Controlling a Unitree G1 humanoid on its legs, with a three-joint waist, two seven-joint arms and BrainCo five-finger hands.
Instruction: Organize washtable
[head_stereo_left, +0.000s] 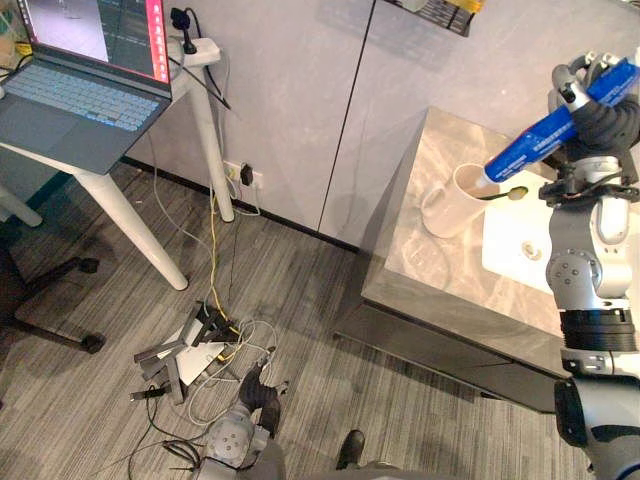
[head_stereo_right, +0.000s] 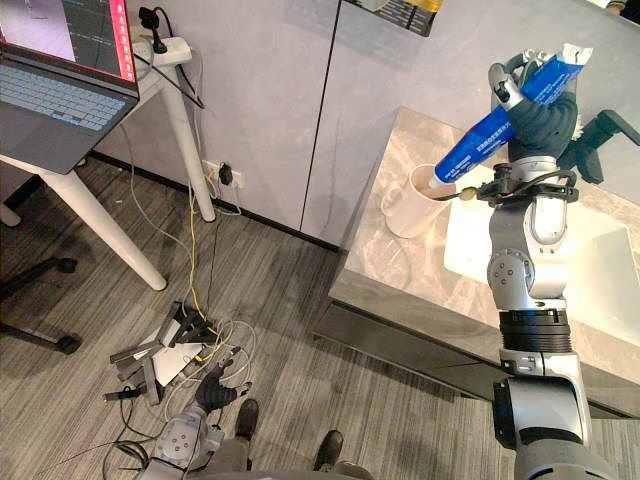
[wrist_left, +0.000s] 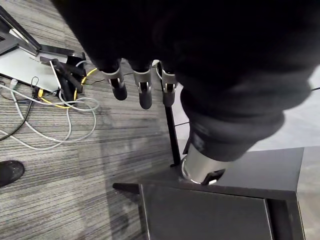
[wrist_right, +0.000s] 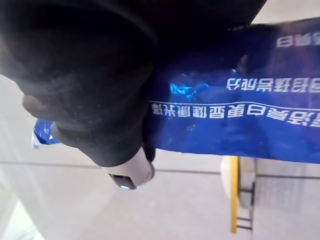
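The right hand (head_stereo_right: 540, 120) grips a blue tube (head_stereo_right: 490, 135), tilted with its lower end at the mouth of the white mug (head_stereo_right: 405, 212) on the bench (head_stereo_right: 390, 270), seemingly nearly stowed but not yet released, while the left hand (wrist_left: 143, 91) hangs loose-fingered above the floor.

laptop (head_stereo_left: 80, 85), wht desk (head_stereo_left: 125, 228), floor cables (head_stereo_left: 235, 350)

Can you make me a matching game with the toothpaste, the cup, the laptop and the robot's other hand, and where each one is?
Things:
1. toothpaste tube
2. mug
3. laptop
4. left hand

Places:
A. on the white table
B. low over the floor
C. held in the right hand
D. on the marble counter

Pairs: 1-C, 2-D, 3-A, 4-B.
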